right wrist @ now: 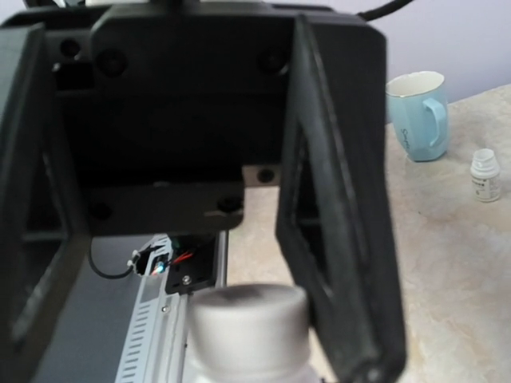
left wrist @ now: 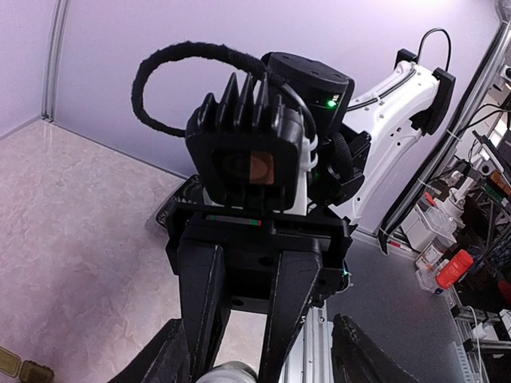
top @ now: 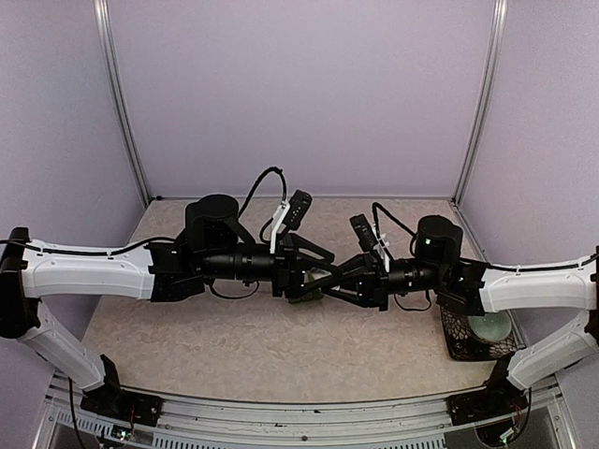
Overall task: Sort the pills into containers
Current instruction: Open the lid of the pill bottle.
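While the right end effector [top: 335,281] grips a white bottle [right wrist: 247,323] at the bottom centre of both wrist views, the left end effector [top: 323,273] stands half open astride its cap.
Just beyond, in the lower left corner of the left wrist view, the containers [left wrist: 22,369] lie partly cropped on the desk [left wrist: 72,263]. Farther back, upper right in the right wrist view, stand a light blue mug [right wrist: 415,116] and a small white vial [right wrist: 485,174].

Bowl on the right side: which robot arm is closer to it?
Right. The right arm has its white forearm passing just beside the bowl. The left arm comes in from the opposite side of the table, far from it.
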